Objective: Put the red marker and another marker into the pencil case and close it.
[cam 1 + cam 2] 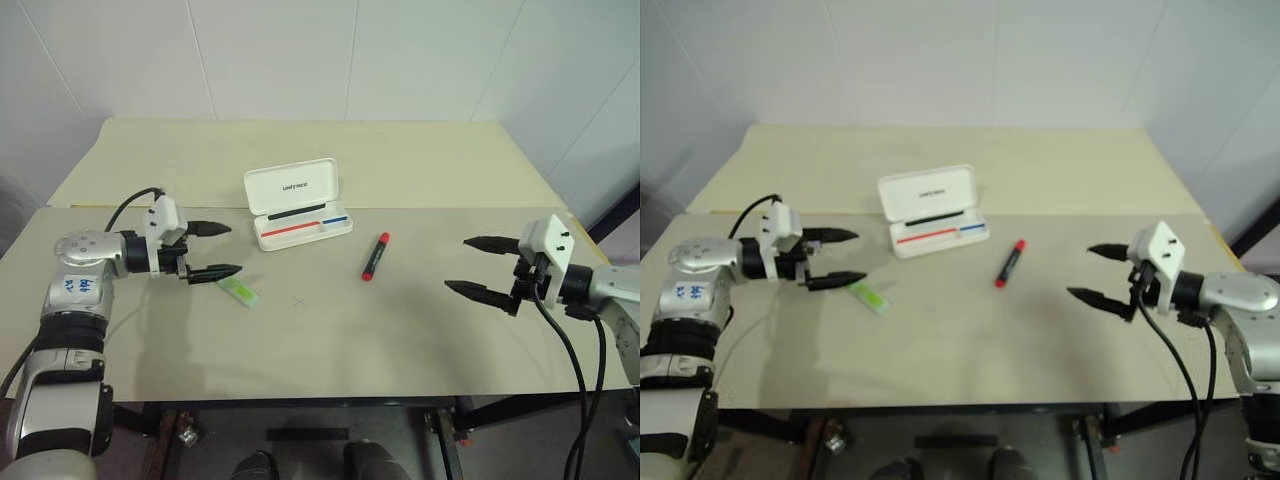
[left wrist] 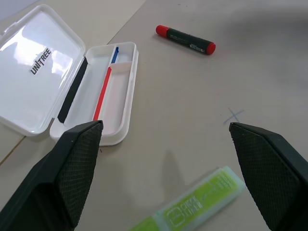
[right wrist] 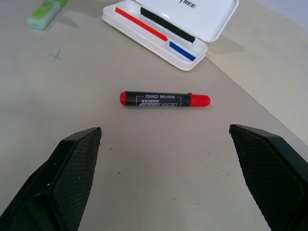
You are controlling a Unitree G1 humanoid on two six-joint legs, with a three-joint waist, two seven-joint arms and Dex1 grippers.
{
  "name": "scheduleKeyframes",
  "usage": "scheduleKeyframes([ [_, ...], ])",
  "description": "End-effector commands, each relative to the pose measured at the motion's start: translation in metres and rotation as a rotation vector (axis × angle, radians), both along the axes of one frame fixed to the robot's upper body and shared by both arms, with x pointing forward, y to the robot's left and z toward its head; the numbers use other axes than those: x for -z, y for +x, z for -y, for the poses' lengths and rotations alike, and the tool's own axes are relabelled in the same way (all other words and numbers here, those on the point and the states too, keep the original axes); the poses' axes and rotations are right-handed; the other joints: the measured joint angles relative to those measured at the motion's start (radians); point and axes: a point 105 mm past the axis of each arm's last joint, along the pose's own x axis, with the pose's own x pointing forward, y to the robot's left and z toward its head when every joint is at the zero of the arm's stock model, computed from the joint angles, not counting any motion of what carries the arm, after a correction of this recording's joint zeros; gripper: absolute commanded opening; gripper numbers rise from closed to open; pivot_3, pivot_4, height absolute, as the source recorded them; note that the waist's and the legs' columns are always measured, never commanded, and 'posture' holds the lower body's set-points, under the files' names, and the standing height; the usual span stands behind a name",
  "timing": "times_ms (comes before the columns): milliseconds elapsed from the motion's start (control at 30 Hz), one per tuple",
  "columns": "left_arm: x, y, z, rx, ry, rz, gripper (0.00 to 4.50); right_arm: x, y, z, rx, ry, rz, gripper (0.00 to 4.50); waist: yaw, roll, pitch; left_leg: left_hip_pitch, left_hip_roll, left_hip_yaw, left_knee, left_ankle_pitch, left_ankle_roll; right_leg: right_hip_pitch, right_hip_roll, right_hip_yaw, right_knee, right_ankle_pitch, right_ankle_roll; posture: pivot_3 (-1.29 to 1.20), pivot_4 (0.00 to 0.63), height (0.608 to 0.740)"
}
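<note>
Glossy white hard-shell pencil case [image 1: 296, 203] lies open, rounded corners.

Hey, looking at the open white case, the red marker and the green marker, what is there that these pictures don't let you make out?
- Pale lime-green marker: its near end is cut off by the left wrist view's edge; in the head views the left gripper overlaps one end.
- Slim red-and-black marker: label print too small to read.
- Flat white hard-plastic pencil case: lid lettering is cut off at the right wrist view's edge; its outside is hidden.
</note>
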Motion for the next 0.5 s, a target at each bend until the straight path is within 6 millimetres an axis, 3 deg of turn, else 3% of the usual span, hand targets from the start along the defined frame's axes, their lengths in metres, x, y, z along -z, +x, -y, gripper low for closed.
scheduleKeyframes([
  [33, -0.012, 0.004, 0.003, 0.0, 0.003, 0.052, 4.48, -0.015, -0.002, -0.003, 0.011, 0.043, 0.078, 4.5, -0.001, 0.0, 0.0, 0.0, 0.0, 0.0, 0.0, 0.0, 0.0, 0.0, 0.0, 0.0, 0.0, 0.0, 0.0, 0.0, 0.15, 0.74],
  [333, -0.018, 0.027, 0.017, -0.021, 0.018, 0.087, 4.48, -0.015, -0.001, -0.023, -0.001, 0.087, 0.109, 4.5, 0.005, -0.001, 0.0, 0.0, -0.001, 0.0, 0.001, 0.0, 0.0, 0.0, 0.0, 0.0, 0.0, 0.0, 0.001, 0.0, 0.15, 0.74],
  [500, -0.022, 0.046, 0.042, -0.028, 0.017, 0.103, 4.48, -0.013, 0.002, -0.03, -0.006, 0.123, 0.119, 4.5, 0.009, -0.001, 0.001, -0.001, -0.001, -0.001, 0.001, 0.0, 0.0, 0.0, 0.0, 0.0, 0.0, 0.0, 0.001, 0.0, 0.15, 0.74],
])
